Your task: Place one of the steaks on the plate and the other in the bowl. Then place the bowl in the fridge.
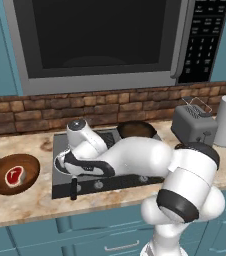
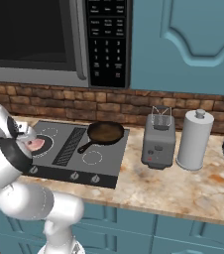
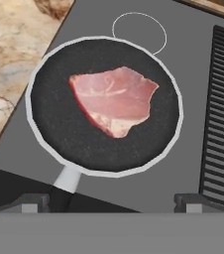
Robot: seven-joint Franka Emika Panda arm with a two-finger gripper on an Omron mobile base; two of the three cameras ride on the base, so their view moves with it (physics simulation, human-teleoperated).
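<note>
Pale pink meat fills the middle of my hand view — the jagged steak (image 3: pixel 115 100) lies flat in a black frying pan (image 3: pixel 59 126) with a light rim, and that pan sits on the grey cooktop (image 3: pixel 188 64). My jaws (image 3: pixel 113 202) stand wide apart, holding nothing; their two dark tips rise at the bottom of the hand view, one either side of the pan's handle (image 3: pixel 67 181), above the pan and not touching the meat.

From the left base view I see the arm (image 1: pixel 135 157) bent low over the left side of the cooktop, hiding most of that pan. Off to the left, on the marbled counter (image 1: pixel 30 200), stands the brown wooden bowl (image 1: pixel 0 175), and the smaller deep red steak (image 1: pixel 14 176) with its white fat rim already lies inside it. The bowl is near the cooktop's left edge but apart from it.

A second pan (image 2: pixel 106 132) — dark, brownish inside — sits on the back right burner in the right base view. Further right on the counter I see a grey toaster (image 2: pixel 158 141) and, just beside it, a paper towel roll (image 2: pixel 194 140). A microwave (image 1: pixel 100 40) hangs above the cooktop against the brick wall (image 2: pixel 148 106).
</note>
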